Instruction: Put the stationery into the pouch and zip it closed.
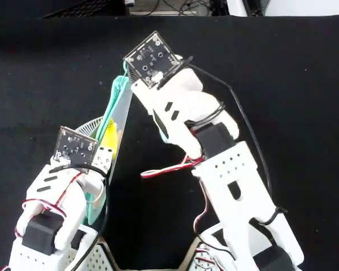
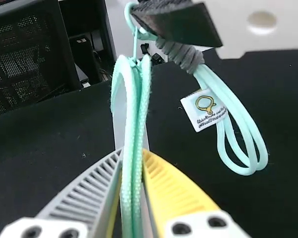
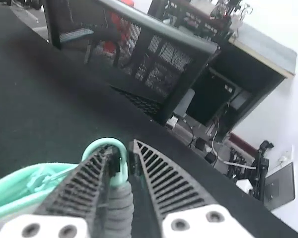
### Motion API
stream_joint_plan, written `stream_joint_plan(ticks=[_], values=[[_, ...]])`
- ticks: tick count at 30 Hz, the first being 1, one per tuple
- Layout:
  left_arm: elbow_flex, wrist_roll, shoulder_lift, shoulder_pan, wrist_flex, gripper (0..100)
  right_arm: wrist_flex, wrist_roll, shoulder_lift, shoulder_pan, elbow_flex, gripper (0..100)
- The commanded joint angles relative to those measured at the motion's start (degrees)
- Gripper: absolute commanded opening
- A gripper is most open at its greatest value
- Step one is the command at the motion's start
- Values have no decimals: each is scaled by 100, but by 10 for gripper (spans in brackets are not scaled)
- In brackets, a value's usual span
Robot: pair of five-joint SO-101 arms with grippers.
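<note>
In the high view, the pouch (image 1: pixel 116 107) hangs edge-on above the black desk (image 1: pixel 294 84). It is stretched between the left arm (image 1: pixel 51 197) at 7 o'clock and the right arm (image 1: pixel 231 169), whose wrist sits at 12 o'clock. Whether the yellow behind its clear side is stationery, I cannot tell.

In the left wrist view, the left gripper (image 2: pixel 134 158) is clamped on the pouch's mint zip edge. The two tapes lie together up to the slider (image 2: pixel 137 58) at the far end.

In the right wrist view, the right gripper (image 3: pixel 126 148) is closed on the pull cord's mint loop, beside its grey wrap.

Filling looks finished and the zip seems run nearly home. What is left is probably a last tug, if any, and setting the pouch down.
</note>
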Motion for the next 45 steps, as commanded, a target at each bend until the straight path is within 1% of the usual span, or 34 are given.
stream_joint_plan(ticks=[1, 4, 7, 12, 15, 18, 21, 23, 26, 33, 37, 40, 45], values=[[13, -26, -44, 13, 88, 29, 246, 26, -505, 343, -699, 12], [-31, -18, -53, 13, 62, 29, 765, 35, -884, 18, -787, 12], [-163, -9, -62, 13, 97, 29, 1055, 35, -1244, -325, -787, 12], [-338, -9, -62, -31, 97, 29, 1266, 53, -1613, -571, -796, 12], [-435, -9, -35, 13, 53, 30, 1424, 352, -1692, -730, -787, 12], [-444, -9, -26, 22, -193, 35, 1697, 422, -1701, -914, -778, 12], [-277, 35, -18, 22, -264, 108, 1978, 422, -1719, -1231, -752, 12], [-31, 264, -62, 22, -264, 149, 2145, 422, -1727, -1459, -752, 12], [136, 369, -70, 22, -255, 159, 2277, 422, -1736, -1723, -752, 12], [-435, 369, -246, 22, 334, 159, 2541, 413, -1780, -1864, -840, 12], [-462, 369, -510, 22, 343, 159, 2576, 404, -2088, -1864, -848, 12], [-470, 369, -607, 22, 325, 159, 2866, 422, -2334, -1890, -866, 12], [-444, 378, -615, 13, 299, 159, 3314, 431, -2545, -2330, -848, 12]])
